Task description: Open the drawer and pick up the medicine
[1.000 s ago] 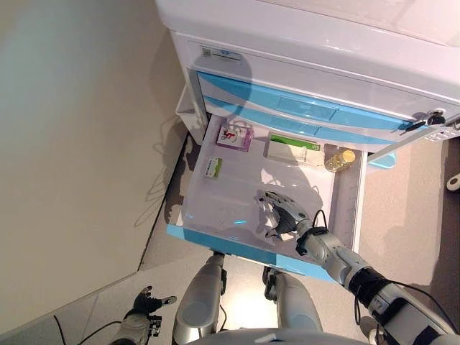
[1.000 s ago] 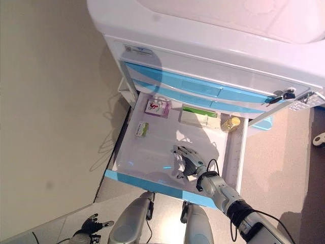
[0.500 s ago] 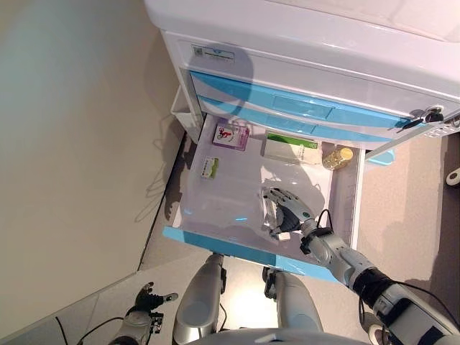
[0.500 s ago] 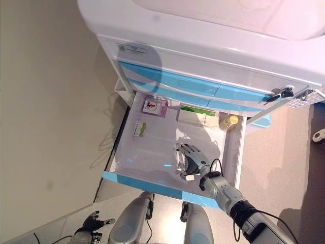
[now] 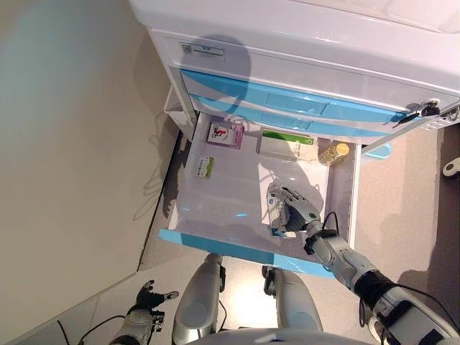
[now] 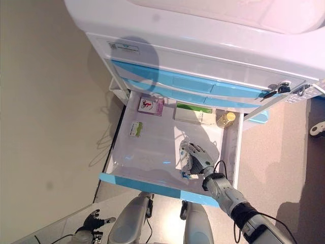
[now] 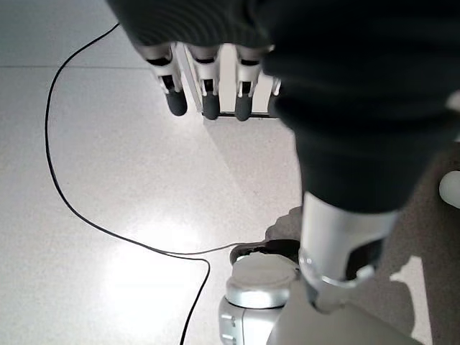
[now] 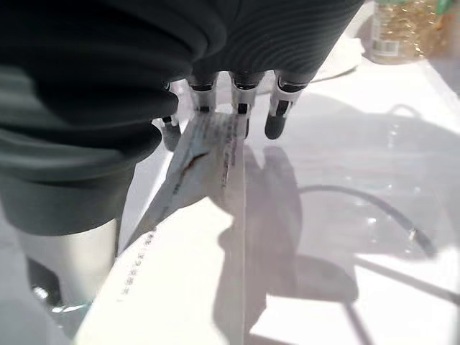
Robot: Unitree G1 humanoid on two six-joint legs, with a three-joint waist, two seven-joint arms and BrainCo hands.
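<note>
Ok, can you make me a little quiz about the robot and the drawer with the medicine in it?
1. True or false: the drawer is pulled open.
2. What is the right hand holding? A) a white medicine box B) the small jar C) nothing
3. Fill in: the left hand hangs low over the ____, away from the drawer.

Key
1. True. Inside lie a pink-and-white packet, a small green-and-white packet, a green-topped box and the jar.
2. A. The right wrist view shows the fingers around the white box.
3. floor. Its fingers are straight and hold nothing.
</note>
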